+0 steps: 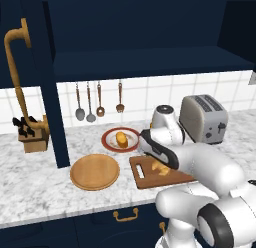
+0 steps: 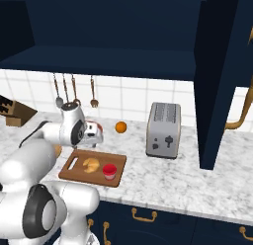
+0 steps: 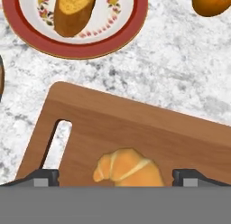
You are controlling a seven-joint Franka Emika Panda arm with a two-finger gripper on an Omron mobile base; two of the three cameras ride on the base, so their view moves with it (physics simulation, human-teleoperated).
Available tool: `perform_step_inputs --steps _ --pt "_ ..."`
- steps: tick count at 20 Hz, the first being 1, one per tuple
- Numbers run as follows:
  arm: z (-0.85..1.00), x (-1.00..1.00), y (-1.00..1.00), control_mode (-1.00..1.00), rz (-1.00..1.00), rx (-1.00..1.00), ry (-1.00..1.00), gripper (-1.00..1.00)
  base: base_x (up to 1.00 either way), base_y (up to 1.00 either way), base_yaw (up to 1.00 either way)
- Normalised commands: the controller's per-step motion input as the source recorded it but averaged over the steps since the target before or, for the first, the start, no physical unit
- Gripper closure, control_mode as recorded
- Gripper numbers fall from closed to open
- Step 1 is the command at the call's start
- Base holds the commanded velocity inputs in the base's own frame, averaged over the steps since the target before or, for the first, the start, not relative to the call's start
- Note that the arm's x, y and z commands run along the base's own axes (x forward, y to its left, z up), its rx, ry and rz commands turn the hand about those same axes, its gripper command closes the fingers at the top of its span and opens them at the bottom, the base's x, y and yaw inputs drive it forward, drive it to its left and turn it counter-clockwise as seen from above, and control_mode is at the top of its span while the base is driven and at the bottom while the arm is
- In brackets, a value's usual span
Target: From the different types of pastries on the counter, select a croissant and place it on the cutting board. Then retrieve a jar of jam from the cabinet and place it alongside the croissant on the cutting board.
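Your cabinet (image 2: 113, 36) stands open overhead, its deep shelf recess dark and showing nothing on it in either base view. Below it, the tabletop (image 2: 197, 180) carries the cutting board (image 2: 74, 176), slot handle toward the left in the right base view. The toaster (image 2: 163, 130) stands well to the right of the board, the round wooden plate (image 1: 95, 172) just beside it on the other side, and the red-rimmed plate (image 3: 122, 33) with the loaf-like pastry (image 3: 72, 11) sits behind it. An orange (image 2: 120, 127) rests near the wall tiles. On the board, the croissant (image 2: 91, 165) lies near the middle and the jar of jam (image 2: 109, 171) stands upright just beside it. Both items appear placed, so you may judge the task essentially complete. Your hand (image 3: 115, 178) hovers above the board with its fingertips (image 3: 45, 177) spread wide either side of the croissant, gripping nothing. To finish well, lift the hand straight up, keep the fingers spread, and avoid sweeping sideways toward the jar, which could tip easily.
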Motion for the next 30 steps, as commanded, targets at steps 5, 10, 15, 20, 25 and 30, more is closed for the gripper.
perform_step_inputs --steps 5,10,15,20,25,30 --pt "-0.05 -0.33 0.00 -1.00 -0.03 -0.01 -0.12 -1.00 0.00 0.00 0.00" --pt "-0.45 -1.00 0.00 -1.00 -0.11 0.01 -0.23 -1.00 0.00 0.00 0.00" --pt "-0.29 -1.00 -0.09 -1.00 -0.09 0.11 -0.25 -1.00 0.00 0.00 0.00" --pt "-0.27 -1.00 -0.23 -1.00 -0.07 0.19 -0.23 -1.00 0.00 0.00 0.00" --pt "-0.39 -1.00 -0.28 -1.00 -0.05 0.17 -0.25 -1.00 0.00 0.00 0.00" --pt "-0.49 -1.00 -0.22 -1.00 -0.06 0.11 -0.31 -1.00 0.00 0.00 0.00"
